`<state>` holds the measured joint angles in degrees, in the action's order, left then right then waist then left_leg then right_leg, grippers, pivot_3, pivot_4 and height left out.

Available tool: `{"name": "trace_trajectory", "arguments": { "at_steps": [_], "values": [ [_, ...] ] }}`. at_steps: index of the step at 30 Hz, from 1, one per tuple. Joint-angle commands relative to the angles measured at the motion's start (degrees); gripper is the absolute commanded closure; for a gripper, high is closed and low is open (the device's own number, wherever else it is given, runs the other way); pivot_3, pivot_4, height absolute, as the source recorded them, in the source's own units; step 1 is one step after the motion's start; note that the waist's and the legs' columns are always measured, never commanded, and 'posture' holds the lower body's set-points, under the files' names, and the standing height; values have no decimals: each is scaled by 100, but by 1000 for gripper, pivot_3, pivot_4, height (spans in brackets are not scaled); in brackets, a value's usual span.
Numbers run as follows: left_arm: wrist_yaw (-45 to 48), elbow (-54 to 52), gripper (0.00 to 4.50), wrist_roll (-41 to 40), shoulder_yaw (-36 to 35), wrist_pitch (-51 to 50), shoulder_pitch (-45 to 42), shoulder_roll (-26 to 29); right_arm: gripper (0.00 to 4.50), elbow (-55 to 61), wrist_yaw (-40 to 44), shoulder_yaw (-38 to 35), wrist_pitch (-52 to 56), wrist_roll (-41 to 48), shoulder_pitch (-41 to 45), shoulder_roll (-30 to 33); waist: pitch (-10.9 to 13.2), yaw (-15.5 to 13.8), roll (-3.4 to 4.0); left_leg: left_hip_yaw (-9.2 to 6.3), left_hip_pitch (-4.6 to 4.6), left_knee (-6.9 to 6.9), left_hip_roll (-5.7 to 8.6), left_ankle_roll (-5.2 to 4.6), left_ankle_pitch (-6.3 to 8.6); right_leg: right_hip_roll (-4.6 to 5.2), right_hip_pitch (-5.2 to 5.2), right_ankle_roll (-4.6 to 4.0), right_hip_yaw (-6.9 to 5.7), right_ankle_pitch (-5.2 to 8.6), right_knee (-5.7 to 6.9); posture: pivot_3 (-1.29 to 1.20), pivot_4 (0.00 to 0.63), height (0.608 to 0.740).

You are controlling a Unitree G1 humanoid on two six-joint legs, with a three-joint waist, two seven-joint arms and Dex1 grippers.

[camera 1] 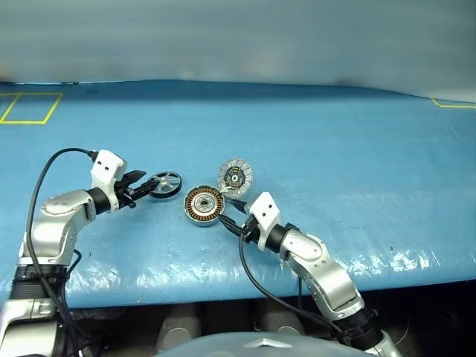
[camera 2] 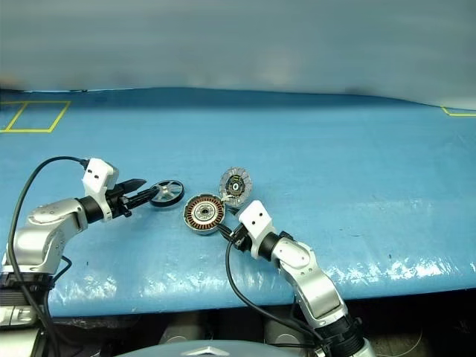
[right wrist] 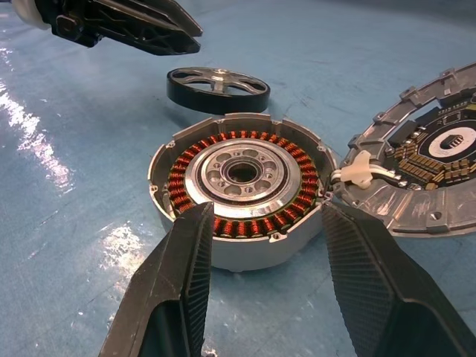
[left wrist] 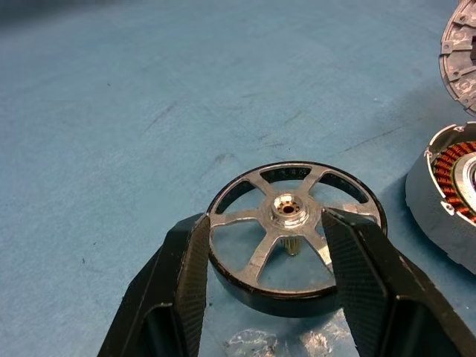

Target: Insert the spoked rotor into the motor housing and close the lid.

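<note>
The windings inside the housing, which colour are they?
Copper-brown windings, ringing the silver centre of the housing; the right wrist view shows them best.

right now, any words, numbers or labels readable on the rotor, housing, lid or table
None can be read.
rotor: bare metal spokes, no marking.
housing: no marking visible.
lid: small parts around the centre, any print too small to read.
table: yellow tape lines, no text.

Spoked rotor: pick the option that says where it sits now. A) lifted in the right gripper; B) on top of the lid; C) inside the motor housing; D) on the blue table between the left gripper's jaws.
D: the spoked rotor lies flat on the blue table, the left gripper straddling its rim, apart from the motor housing.
</note>
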<state>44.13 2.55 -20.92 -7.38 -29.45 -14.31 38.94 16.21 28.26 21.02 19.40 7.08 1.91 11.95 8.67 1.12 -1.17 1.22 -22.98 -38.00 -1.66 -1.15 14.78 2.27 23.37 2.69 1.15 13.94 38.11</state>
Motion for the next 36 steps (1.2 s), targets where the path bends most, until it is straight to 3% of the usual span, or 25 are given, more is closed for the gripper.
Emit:
{"name": "trace_trajectory", "arguments": {
  "at_steps": [1, 23, 26, 28, 36],
  "values": [
    [198, 180, 1924, -26, 80, -17, -212, -19, 2110, 118, -36, 16, -8, -8, 32, -50, 0, 1, 0, 0, 0, 0, 1, 0, 0, 0, 0, 0, 0, 0, 0, 0, 150, 740],
    [398, 858, 1924, 368, 564, -209, -374, -13, 2110, 154, -75, 28, 61, -24, 24, -48, -1, 6, -1, -2, 0, -6, 3, 1, 0, -2, 0, 0, 0, 0, 6, 0, 150, 740],
    [406, 847, 2516, 376, 591, -284, -361, -1, 2110, 145, -82, 27, 67, -29, 33, -61, -1, 7, -1, -1, 0, -6, 3, 1, 0, -2, 0, 0, 1, 0, 6, 0, 150, 740],
    [439, 834, 3165, 395, 634, -317, -358, 19, 2110, 140, -88, 25, 70, -30, 40, -72, -4, 1, 4, -1, 1, -6, 3, 1, 0, -2, -1, 0, 1, 0, 6, 0, 150, 740],
    [480, 824, 3541, 439, 651, -326, -386, 35, 2110, 157, -102, 14, 74, -40, 20, -79, -7, -46, 9, -7, 31, -15, 3, -1, -5, -1, -37, 1, 0, -1, 8, 0, 150, 740]
  ]
}}
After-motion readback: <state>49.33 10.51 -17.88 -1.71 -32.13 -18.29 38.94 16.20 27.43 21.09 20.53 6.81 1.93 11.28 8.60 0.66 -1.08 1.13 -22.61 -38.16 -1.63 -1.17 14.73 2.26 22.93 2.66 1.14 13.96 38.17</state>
